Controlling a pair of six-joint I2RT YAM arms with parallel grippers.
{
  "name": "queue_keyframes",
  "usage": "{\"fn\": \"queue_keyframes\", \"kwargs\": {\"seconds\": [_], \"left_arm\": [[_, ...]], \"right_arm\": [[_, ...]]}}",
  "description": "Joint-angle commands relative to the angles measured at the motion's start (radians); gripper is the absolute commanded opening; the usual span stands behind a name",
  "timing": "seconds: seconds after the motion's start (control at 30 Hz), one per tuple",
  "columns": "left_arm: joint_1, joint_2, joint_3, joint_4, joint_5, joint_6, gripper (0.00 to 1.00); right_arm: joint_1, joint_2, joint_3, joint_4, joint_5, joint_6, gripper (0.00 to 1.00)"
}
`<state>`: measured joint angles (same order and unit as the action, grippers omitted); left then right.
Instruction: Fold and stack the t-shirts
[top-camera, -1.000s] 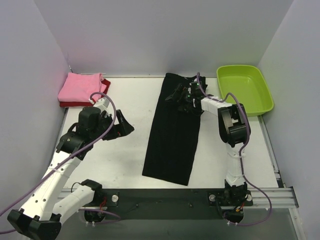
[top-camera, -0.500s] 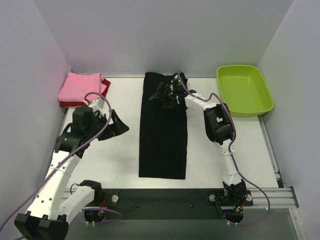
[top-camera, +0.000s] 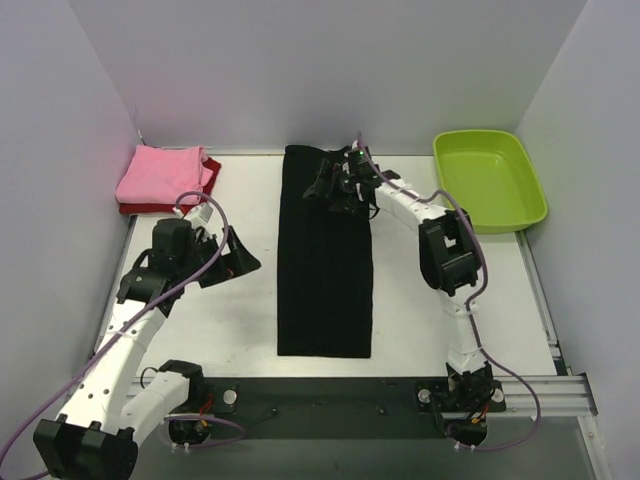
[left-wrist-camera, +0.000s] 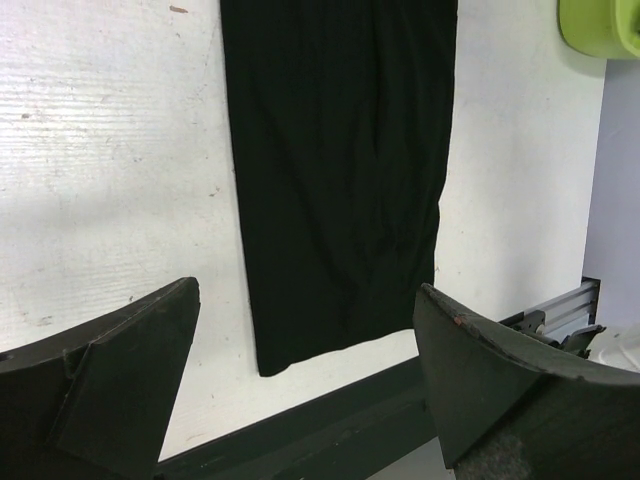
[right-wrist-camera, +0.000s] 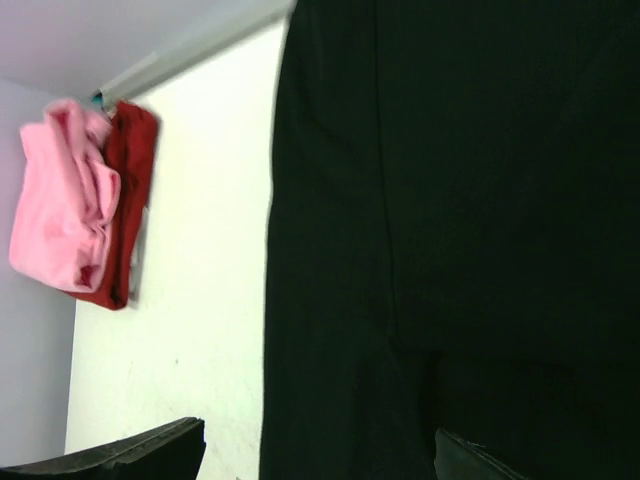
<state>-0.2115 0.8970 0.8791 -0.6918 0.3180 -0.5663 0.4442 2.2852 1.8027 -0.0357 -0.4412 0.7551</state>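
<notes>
A black t-shirt (top-camera: 325, 265) lies folded into a long narrow strip down the middle of the table, also seen in the left wrist view (left-wrist-camera: 340, 170) and filling the right wrist view (right-wrist-camera: 450, 250). At the back left a folded pink t-shirt (top-camera: 158, 172) rests on a dark red t-shirt (top-camera: 208, 180); the right wrist view shows the pink (right-wrist-camera: 60, 210) and the red (right-wrist-camera: 128, 190) too. My right gripper (top-camera: 328, 188) is down on the strip's far end. Left of the strip, my left gripper (top-camera: 240, 258) stands open over bare table.
A lime-green plastic tub (top-camera: 490, 180) sits at the back right, its corner showing in the left wrist view (left-wrist-camera: 600, 25). Grey walls close in the left, back and right. A dark metal rail (top-camera: 400, 395) runs along the near table edge.
The black strip has swung from slanted to straight and shifted left, its far end carried left with my right gripper. The left arm drew slightly nearer; the left gripper stayed open.
</notes>
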Motion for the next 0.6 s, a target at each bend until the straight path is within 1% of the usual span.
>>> {"fn": "queue_keyframes", "kwargs": {"seconds": [0.0, 0.07, 0.1, 0.13, 0.17, 0.2, 0.23, 0.27, 0.3, 0.33, 0.4, 0.43, 0.47, 0.5, 0.53, 0.57], "left_arm": [[0.009, 0.028, 0.001, 0.086, 0.007, 0.011, 0.97], [0.008, 0.046, -0.038, 0.112, 0.021, 0.008, 0.97], [0.008, 0.048, -0.057, 0.123, 0.026, 0.0, 0.98], [0.009, 0.051, -0.087, 0.13, 0.026, -0.006, 0.94], [0.009, 0.049, -0.109, 0.141, 0.027, -0.017, 0.93], [0.008, 0.046, -0.129, 0.152, 0.032, -0.032, 0.91], [0.008, 0.04, -0.147, 0.158, 0.027, -0.044, 0.9], [0.006, 0.017, -0.199, 0.176, 0.027, -0.059, 0.89], [0.004, 0.002, -0.225, 0.187, 0.033, -0.085, 0.89], [0.001, -0.024, -0.251, 0.189, 0.036, -0.096, 0.88], [-0.017, -0.052, -0.314, 0.189, 0.035, -0.121, 0.88], [-0.043, -0.064, -0.331, 0.18, 0.018, -0.129, 0.88], [-0.072, -0.085, -0.347, 0.172, 0.009, -0.138, 0.88], [-0.107, -0.095, -0.367, 0.167, -0.008, -0.167, 0.88], [-0.19, -0.113, -0.373, 0.155, -0.051, -0.188, 0.88], [-0.227, -0.121, -0.379, 0.153, -0.071, -0.234, 0.87]], "right_arm": [[-0.012, -0.318, -0.011, -0.136, 0.209, -0.19, 1.0], [0.005, -0.435, -0.054, -0.205, 0.278, -0.265, 1.0], [0.011, -0.478, -0.099, -0.216, 0.358, -0.286, 1.0], [0.022, -0.562, -0.183, -0.227, 0.39, -0.302, 1.0], [0.034, -0.607, -0.242, -0.239, 0.419, -0.316, 1.0], [0.039, -0.647, -0.291, -0.248, 0.436, -0.313, 1.0], [0.039, -0.724, -0.392, -0.26, 0.464, -0.304, 1.0], [0.04, -0.766, -0.445, -0.277, 0.464, -0.295, 1.0], [0.051, -0.806, -0.5, -0.276, 0.464, -0.272, 1.0], [0.062, -0.89, -0.62, -0.276, 0.469, -0.263, 1.0], [0.097, -0.978, -0.739, -0.276, 0.492, -0.223, 1.0], [0.111, -1.059, -0.793, -0.277, 0.504, -0.209, 0.99], [0.126, -1.098, -0.889, -0.288, 0.515, -0.192, 0.99], [0.136, -1.133, -0.929, -0.3, 0.527, -0.177, 0.99], [0.168, -1.195, -0.962, -0.328, 0.541, -0.131, 0.97], [0.183, -1.223, -1.03, -0.335, 0.538, -0.114, 0.97]]}}
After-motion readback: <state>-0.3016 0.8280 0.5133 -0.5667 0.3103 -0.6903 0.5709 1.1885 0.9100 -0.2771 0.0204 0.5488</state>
